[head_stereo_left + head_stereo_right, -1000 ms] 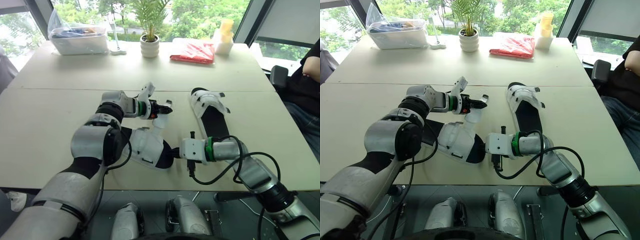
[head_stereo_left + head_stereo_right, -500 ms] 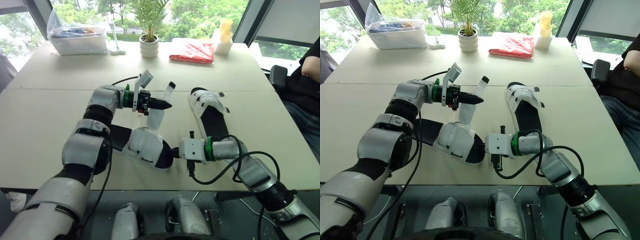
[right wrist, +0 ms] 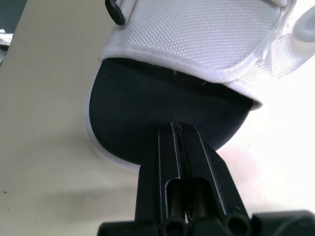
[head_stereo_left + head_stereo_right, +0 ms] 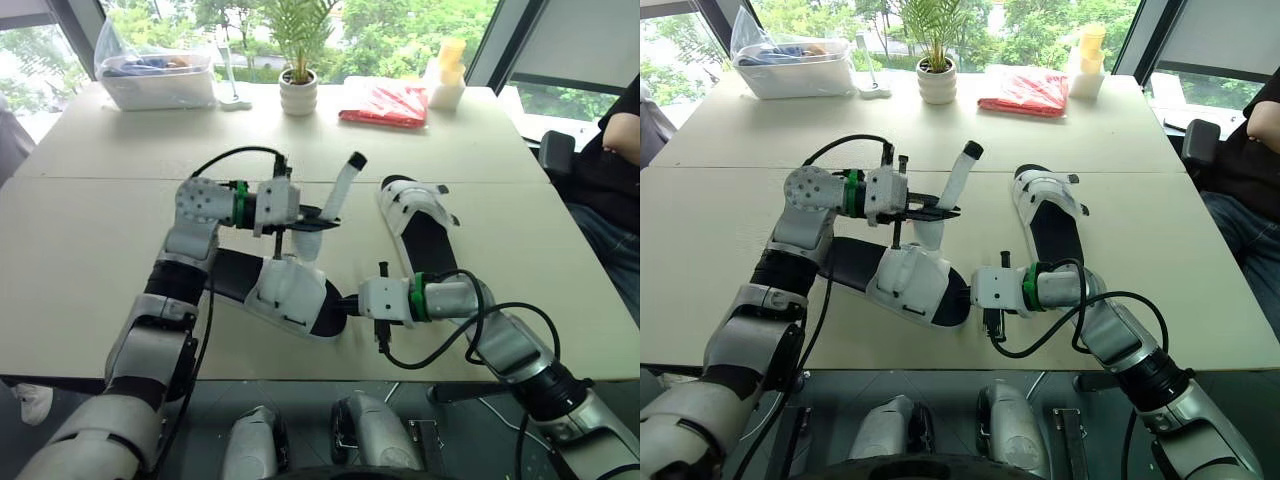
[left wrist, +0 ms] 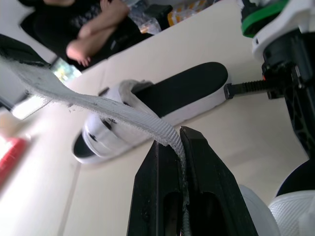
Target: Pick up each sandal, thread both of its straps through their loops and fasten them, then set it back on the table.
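The near sandal (image 4: 287, 291) lies on the desk (image 4: 90, 230) just in front of the robot, with both arms on it. The left fingers (image 4: 322, 218) are pinched shut on its white strap (image 4: 341, 186), which rises steeply from the upper to a dark tip above the desk. The right fingers (image 3: 177, 129) are closed tight on the rim of the black sole at the end of the same sandal, low against the desk.

Just beside it, on the right, the far sandal (image 4: 420, 225) lies flat with its white upper at the end away from the robot, apart from both arms. Along the back edge of the desk, well clear of the work, stand a clear plastic bin (image 4: 158, 80), a potted plant (image 4: 299, 92), a red packet (image 4: 386, 104) and a pale yellow bottle (image 4: 448, 72). A person (image 4: 618, 150) sits at the right side (partly cut off by the frame), next to a black chair (image 4: 556, 150).

The left wrist view adds the weave of the strap running between the two black fingers, the far sandal behind it, and the person's folded arms beyond. The right wrist view shows the mesh of the white upper just past the pinched sole.
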{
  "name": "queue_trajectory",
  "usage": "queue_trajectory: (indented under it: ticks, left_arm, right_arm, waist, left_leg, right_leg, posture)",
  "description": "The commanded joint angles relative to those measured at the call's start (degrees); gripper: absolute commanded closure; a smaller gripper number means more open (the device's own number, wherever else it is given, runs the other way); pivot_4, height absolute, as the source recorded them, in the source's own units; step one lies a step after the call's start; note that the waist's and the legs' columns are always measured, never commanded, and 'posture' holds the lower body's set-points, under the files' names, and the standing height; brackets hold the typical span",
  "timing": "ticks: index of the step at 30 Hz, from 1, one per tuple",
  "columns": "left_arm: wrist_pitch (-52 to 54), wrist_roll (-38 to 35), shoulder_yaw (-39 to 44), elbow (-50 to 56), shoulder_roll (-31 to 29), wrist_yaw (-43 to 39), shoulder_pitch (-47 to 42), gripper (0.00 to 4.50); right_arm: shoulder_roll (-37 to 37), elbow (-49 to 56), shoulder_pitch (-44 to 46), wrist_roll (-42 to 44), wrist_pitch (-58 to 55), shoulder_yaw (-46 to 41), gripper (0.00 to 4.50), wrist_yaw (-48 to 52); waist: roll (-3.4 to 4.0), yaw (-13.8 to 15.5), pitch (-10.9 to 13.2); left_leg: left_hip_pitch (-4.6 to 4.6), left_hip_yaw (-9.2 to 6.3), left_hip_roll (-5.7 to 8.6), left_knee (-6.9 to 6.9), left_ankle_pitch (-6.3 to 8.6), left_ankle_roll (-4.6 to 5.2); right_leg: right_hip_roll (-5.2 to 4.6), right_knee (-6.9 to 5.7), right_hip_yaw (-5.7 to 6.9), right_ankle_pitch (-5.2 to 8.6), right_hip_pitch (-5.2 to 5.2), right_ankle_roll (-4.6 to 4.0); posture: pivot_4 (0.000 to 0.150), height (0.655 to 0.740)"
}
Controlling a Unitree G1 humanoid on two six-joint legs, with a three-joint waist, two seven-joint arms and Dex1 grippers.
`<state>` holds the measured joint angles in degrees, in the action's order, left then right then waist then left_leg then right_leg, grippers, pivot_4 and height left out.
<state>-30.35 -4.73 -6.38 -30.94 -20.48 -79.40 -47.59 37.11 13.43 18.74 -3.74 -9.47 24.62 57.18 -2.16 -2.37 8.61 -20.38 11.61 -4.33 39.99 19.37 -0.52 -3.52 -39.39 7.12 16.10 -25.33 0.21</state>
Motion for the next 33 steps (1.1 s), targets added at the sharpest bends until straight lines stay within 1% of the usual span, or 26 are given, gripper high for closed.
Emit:
queue_trajectory:
  ticks: [1, 2, 4, 7, 12, 13, 15, 19, 21, 22, 25, 29, 33]
  left_arm:
    - [-20.42, -0.69, -0.5, 0.2, -1.41, 1.21, 0.29, 4.44]
    - [-24.56, -0.92, -0.74, -1.03, -1.43, 1.94, 0.2, 4.44]
    - [-28.15, -0.99, -1.24, -3.53, -2.1, 3.31, -0.1, 4.44]
    - [-29.66, -0.55, -2.25, -5.94, -3.22, 4.69, -0.42, 4.44]
    - [-28.36, -4.88, -4.51, -4.01, -5.05, 3.56, 1.55, 4.44]
    - [-28.01, -5.23, -4.74, -3.9, -5.41, 3.53, 1.76, 4.19]
    - [-27.74, -6.9, -5.29, -3.23, -6.07, 2.65, 2.17, 3.5]
    - [-27.0, -11.04, -5.97, 1.16, -7.86, 1.53, 4.17, 1.51]
    - [-27.26, -11.24, -6.21, 1.51, -9.16, 0.89, 4.99, 0.46]
    - [-26.42, -11.42, -6.25, 1.75, -9.77, 0.66, 5.33, 0.03]
    - [-21.97, -11.99, -6.78, 4.6, -11.62, -0.05, 6.65, 0.03]
    - [-15.16, -11.65, -7.0, 9.39, -15.56, -1.39, 9.83, 0.03]
    - [-12.74, -10.51, -6.27, 10.45, -17.86, -1.48, 10.06, 0.03]
  right_arm:
    - [1.2, -3.6, -1.48, -2.67, -1.35, 2.82, 4.5, 1.88]
    - [1.19, -3.75, -1.37, -2.68, -1.27, 2.82, 4.5, 1.92]
    - [1.19, -3.91, -1.23, -2.74, -1.19, 2.81, 4.5, 1.93]
    - [1.25, -3.99, -1.16, -2.76, -1.13, 2.86, 4.5, 1.9]
    - [1.32, -4.95, -0.82, -2.98, -0.38, 3.03, 4.5, 1.95]
    - [1.31, -5.17, -0.76, -3.02, -0.22, 3.08, 4.5, 1.94]
    - [1.27, -5.55, -0.69, -3.08, 0.13, 3.17, 4.5, 1.9]
    - [1.37, -5.7, -1.08, -3.24, 0.6, 3.19, 4.5, 1.85]
    - [1.39, -5.85, -1.09, -3.28, 0.83, 3.21, 4.5, 1.91]
    - [1.32, -5.99, -1.01, -3.32, 0.93, 3.27, 4.5, 1.93]
    - [0.99, -6.51, -0.68, -3.51, 1.33, 3.57, 4.5, 1.9]
    - [0.69, -6.71, -0.25, -3.65, 1.68, 3.98, 4.5, 1.97]
    - [0.57, -6.91, -0.09, -3.67, 1.83, 3.93, 4.5, 2.04]
  waist:
    - [0.0, 0.05, 0.0]
    - [0.0, 0.04, 0.0]
    - [0.0, 0.01, 0.0]
    - [0.0, -0.02, 0.0]
    - [0.0, -0.11, 0.0]
    - [0.01, -0.12, -0.01]
    - [0.01, -0.1, -0.01]
    - [0.01, -0.05, -0.01]
    - [0.02, -0.05, -0.02]
    - [0.02, -0.07, -0.02]
    - [0.03, -0.08, -0.02]
    - [0.04, -0.11, -0.03]
    - [0.04, -0.11, -0.04]
  left_leg:
    - [-0.01, 0.0, 0.0, 0.0, 0.0, 0.0]
    - [-0.01, 0.0, 0.0, 0.0, 0.0, 0.0]
    - [0.0, 0.0, 0.0, 0.0, 0.01, 0.01]
    - [0.0, 0.0, 0.0, 0.0, 0.01, 0.02]
    - [0.0, 0.0, 0.0, 0.0, 0.01, 0.03]
    - [0.01, 0.0, 0.0, -0.01, 0.01, 0.03]
    - [0.01, 0.0, -0.02, -0.01, 0.01, 0.03]
    - [0.02, 0.0, -0.02, -0.01, 0.01, 0.03]
    - [0.04, -0.01, -0.02, -0.01, 0.01, 0.03]
    - [0.05, -0.01, -0.02, -0.01, 0.01, 0.03]
    - [0.05, -0.01, -0.02, -0.01, 0.01, 0.03]
    - [0.06, -0.01, -0.03, -0.01, 0.01, 0.03]
    - [0.06, 0.0, -0.03, -0.01, 0.01, 0.03]
  right_leg:
    - [0.0, 0.01, 0.0, 0.0, 0.0, 0.0]
    - [0.0, 0.01, 0.01, 0.0, 0.0, 0.0]
    - [0.0, 0.01, 0.01, 0.0, 0.01, 0.0]
    - [0.0, 0.01, 0.03, 0.0, 0.01, 0.0]
    - [0.01, 0.01, 0.05, 0.0, 0.02, 0.0]
    - [0.01, 0.01, 0.04, 0.0, 0.02, 0.0]
    - [0.02, 0.01, 0.04, 0.0, 0.02, 0.0]
    - [0.02, 0.01, 0.05, 0.0, 0.04, 0.0]
    - [0.02, 0.01, 0.05, 0.0, 0.06, 0.0]
    - [0.02, 0.01, 0.05, 0.0, 0.07, 0.0]
    - [0.02, 0.02, 0.05, 0.0, 0.07, 0.0]
    - [0.03, 0.02, 0.04, 0.0, 0.08, 0.0]
    - [0.04, 0.03, 0.04, 0.0, 0.08, 0.0]
  posture:
    - [0.15, 0.7241]
    - [0.15, 0.7241]
    - [0.15, 0.7241]
    - [0.15, 0.7241]
    - [0.15, 0.7241]
    - [0.15, 0.7241]
    - [0.15, 0.7241]
    - [0.15, 0.7241]
    - [0.15, 0.7241]
    - [0.15, 0.7241]
    - [0.15, 0.7241]
    - [0.15, 0.7241]
    - [0.15, 0.7241]
